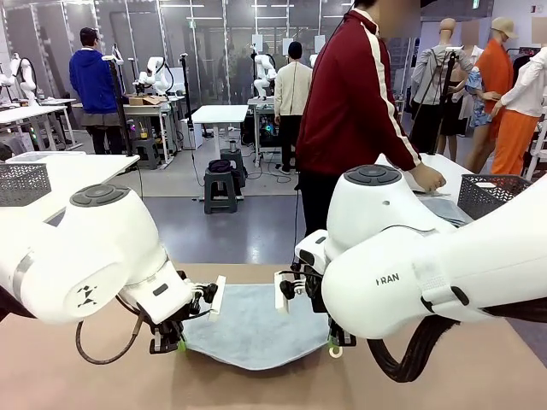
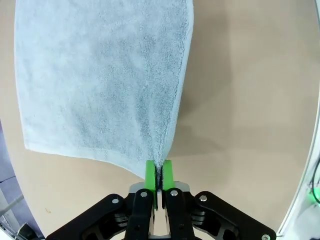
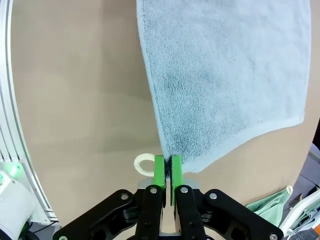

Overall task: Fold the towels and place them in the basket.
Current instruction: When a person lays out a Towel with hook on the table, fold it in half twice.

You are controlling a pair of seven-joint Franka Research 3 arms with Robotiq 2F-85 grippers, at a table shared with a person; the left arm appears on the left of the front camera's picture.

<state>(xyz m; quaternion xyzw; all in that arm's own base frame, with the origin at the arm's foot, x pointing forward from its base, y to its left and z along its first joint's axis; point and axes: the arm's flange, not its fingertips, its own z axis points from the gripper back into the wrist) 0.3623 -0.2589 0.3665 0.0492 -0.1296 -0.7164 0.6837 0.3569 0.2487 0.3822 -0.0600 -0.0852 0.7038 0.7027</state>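
A light grey towel [image 1: 252, 329] lies spread on the brown table [image 1: 102, 384], its near edge raised and sagging between the two arms. My left gripper [image 1: 175, 344] is shut on the towel's near left corner [image 2: 159, 167]. At the near right corner [image 3: 172, 162] my right gripper [image 1: 335, 346] is also shut on the cloth, and a small white loop [image 3: 144, 164] sticks out beside its pads. A bit of mint green towel [image 3: 270, 202] shows at the lower right of the right wrist view. A dark mesh basket [image 1: 494, 195] stands at the far right, next to the person.
The person [image 1: 350, 94] in a dark red jacket stands beyond the table's far edge, a hand on a white table [image 1: 449, 166] at the right. Another mesh basket [image 1: 21, 184] sits on a white table at the far left. Bare brown tabletop surrounds the grey towel.
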